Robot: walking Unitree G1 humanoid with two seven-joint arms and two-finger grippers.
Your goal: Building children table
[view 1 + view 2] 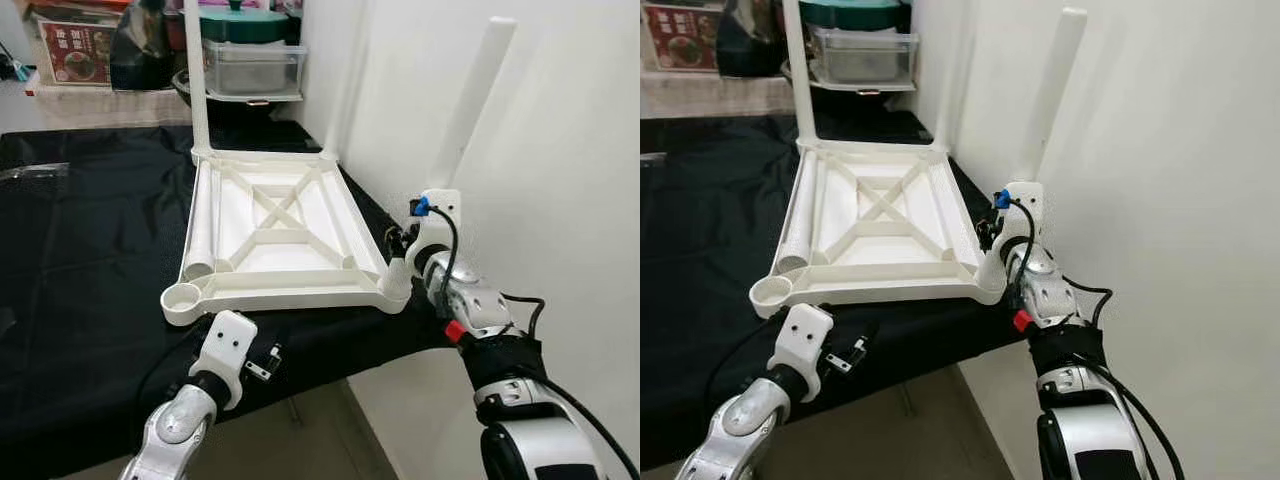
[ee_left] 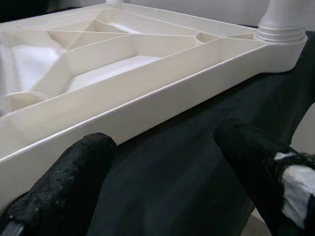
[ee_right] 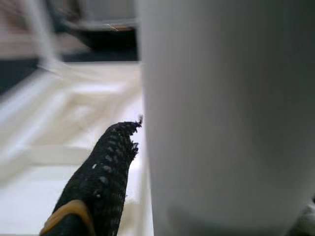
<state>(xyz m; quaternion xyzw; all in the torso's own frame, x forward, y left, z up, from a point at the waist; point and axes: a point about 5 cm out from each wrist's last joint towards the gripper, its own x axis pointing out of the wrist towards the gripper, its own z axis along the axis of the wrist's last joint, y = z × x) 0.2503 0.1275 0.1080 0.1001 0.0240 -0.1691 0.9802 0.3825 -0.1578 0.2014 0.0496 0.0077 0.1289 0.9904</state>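
Note:
A white plastic table top (image 1: pixel 290 292) lies upside down on a black cloth (image 1: pixel 90 250). Two legs stand at its far corners, the left one (image 1: pixel 197 80) and the right one (image 1: pixel 350 80). A third leg (image 1: pixel 470 100) stands upright in the near right corner, and my right gripper (image 1: pixel 402 245) is shut on it near its base; one black finger (image 3: pixel 106 167) presses beside the leg (image 3: pixel 226 113). A loose leg (image 1: pixel 203 220) lies inside the top along its left side. The near left socket (image 1: pixel 182 297) holds nothing. My left gripper (image 2: pixel 162 147) is open just before the top's front edge.
A white wall (image 1: pixel 560 150) runs close along the right side. At the back stand a clear lidded container (image 1: pixel 250 65), a pot and boxes. The cloth-covered surface ends just behind my arms, with floor (image 1: pixel 300 440) below.

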